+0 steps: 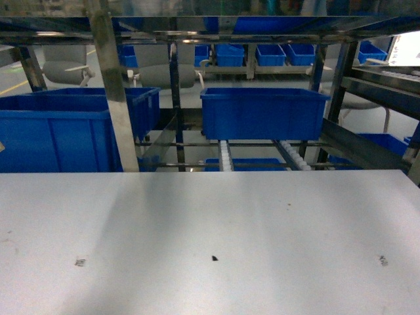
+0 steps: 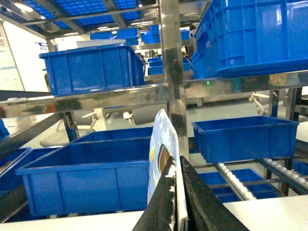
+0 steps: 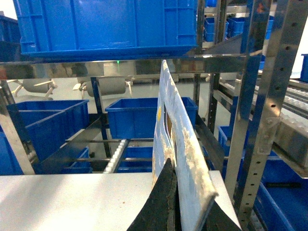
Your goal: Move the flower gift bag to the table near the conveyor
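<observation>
Black fingers of your left pincer (image 2: 177,192) are clenched on the upright edge of a flat pale-blue paper gift bag (image 2: 162,159); your right pincer (image 3: 174,199) pinches a second, similar bag (image 3: 179,144). Each stands edge-on, long axis vertical, in its own pincer. You have the wide matte white-grey bench (image 1: 210,230) below and ahead. Beyond it stand the shiny steel conveyor (image 1: 226,154) with small white rollers and blue plastic bins (image 1: 262,111). Lowering onto the bench seems next.

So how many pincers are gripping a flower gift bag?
2: the left pincer grips one flower gift bag, the right pincer another; neither shows in the head view.
</observation>
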Robot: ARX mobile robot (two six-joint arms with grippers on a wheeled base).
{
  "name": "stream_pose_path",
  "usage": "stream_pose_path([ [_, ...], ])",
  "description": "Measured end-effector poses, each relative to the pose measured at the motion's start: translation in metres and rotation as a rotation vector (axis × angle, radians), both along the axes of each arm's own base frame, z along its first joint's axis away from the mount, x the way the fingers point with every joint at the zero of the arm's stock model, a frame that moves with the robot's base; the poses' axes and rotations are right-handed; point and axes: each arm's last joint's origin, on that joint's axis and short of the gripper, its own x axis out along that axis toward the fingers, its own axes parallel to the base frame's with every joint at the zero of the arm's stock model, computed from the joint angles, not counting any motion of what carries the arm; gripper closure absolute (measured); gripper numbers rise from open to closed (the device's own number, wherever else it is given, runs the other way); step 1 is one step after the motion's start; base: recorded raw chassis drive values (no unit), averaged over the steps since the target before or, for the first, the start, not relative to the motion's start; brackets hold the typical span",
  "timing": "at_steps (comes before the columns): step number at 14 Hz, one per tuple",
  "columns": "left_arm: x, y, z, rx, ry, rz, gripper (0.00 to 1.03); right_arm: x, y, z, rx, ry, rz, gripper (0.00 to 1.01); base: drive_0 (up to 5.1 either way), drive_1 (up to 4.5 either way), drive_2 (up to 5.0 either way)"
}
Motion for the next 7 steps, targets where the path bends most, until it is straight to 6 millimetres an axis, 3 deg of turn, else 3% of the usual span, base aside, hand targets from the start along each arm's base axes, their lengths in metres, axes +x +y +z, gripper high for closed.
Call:
stream_pose_path([
  [7, 0.0, 0.0, -0.0003, 0.0, 0.003, 0.0, 1.01, 0.0001, 0.0, -0.0002, 0.0, 0.002, 0.0, 0.99, -5.0, 2.38, 2.4],
])
